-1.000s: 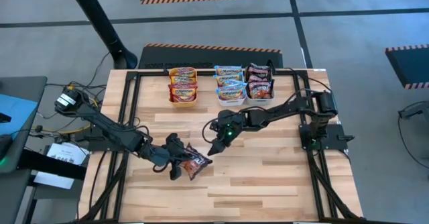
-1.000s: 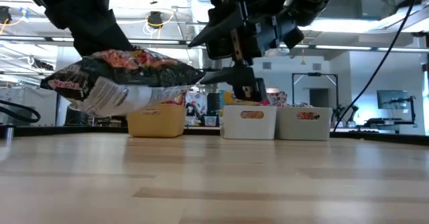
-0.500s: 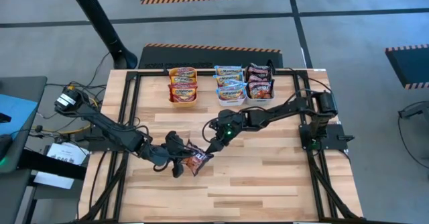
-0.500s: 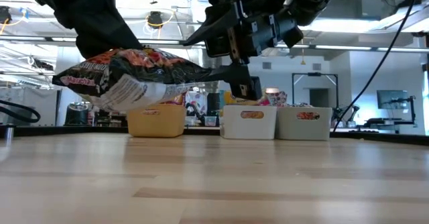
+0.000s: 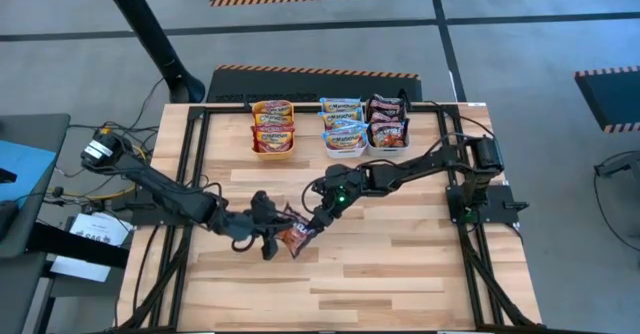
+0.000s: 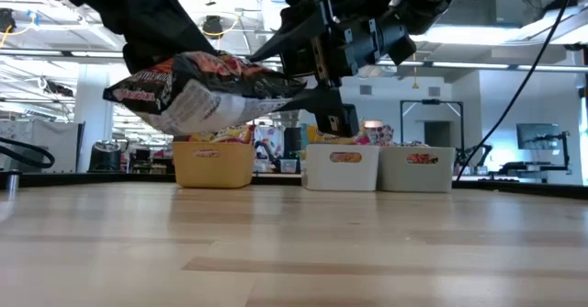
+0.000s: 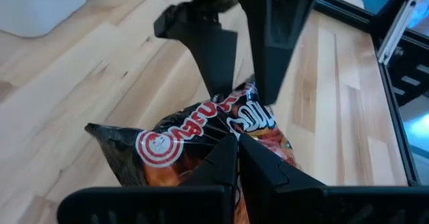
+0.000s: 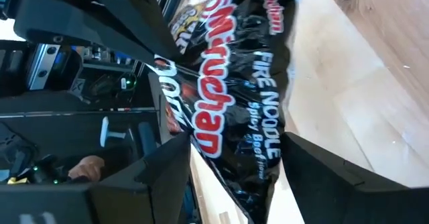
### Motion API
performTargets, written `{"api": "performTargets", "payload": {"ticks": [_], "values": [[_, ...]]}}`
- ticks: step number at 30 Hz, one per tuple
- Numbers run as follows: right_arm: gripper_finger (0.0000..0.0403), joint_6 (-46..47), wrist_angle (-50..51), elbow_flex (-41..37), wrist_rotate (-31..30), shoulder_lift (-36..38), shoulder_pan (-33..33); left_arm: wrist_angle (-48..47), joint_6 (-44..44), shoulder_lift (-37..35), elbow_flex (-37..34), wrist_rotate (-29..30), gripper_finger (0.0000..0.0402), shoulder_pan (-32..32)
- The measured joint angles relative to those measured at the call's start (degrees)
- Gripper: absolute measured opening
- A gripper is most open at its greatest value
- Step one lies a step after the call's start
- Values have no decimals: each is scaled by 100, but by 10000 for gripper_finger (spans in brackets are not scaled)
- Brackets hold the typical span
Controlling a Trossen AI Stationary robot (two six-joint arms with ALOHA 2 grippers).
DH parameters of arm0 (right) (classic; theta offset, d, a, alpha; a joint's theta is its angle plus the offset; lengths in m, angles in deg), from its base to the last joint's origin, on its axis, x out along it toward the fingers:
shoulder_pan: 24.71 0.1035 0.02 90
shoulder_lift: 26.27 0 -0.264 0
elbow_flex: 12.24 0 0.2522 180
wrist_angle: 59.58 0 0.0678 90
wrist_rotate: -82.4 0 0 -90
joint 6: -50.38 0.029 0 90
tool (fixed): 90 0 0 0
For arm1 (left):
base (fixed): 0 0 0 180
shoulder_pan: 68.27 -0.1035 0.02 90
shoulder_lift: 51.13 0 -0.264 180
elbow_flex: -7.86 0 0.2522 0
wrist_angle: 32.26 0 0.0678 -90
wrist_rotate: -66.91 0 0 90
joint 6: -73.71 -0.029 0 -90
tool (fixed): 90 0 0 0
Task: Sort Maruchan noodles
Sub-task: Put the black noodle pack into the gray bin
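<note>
Pale wood planks make the table [image 5: 400, 264], which has a black frame around it and stands on a grey floor with striped hazard marks; the low view shows a bright workshop hall with ceiling lights behind it. At 12 o'clock on the table stand three bins in a row, the orange bin [image 5: 273, 152], the white bin [image 6: 342, 168] and the grey bin [image 6: 417, 169], each with noodle packets inside. The dark packet [image 5: 293, 235] is black and maroon-red with a crinkly wrapper, and it hangs in the air above the table centre, a little toward 7 o'clock. The left gripper [image 5: 268, 230] is closed on one edge of it. The right gripper [image 5: 318, 217] stands wide, one finger on each side of the packet's other end. Only the right wrist view lets one read "FIRE NOODLE Spicy Beef" on the wrapper; only the low view shows that the packet is well clear of the wood
</note>
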Motion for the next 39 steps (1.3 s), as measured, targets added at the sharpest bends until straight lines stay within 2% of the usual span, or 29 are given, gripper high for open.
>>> {"api": "performTargets", "payload": {"ticks": [7,11,21,27,32,39], "values": [[254,105,-384,0,4,1,50,292,-237,0,0,8,0,-89],[231,110,-408,0,-2,2,48,388,-301,0,0,11,0,-89],[79,69,-417,0,3,2,48,371,-305,0,0,49,0,-89],[14,-91,-404,0,62,2,50,381,-192,0,0,-33,0,-178],[6,-107,-395,0,133,2,50,403,-182,0,0,-571,13,-382],[5,-422,10,0,175,41,46,700,-191,0,0,-943,69,-664]]}}
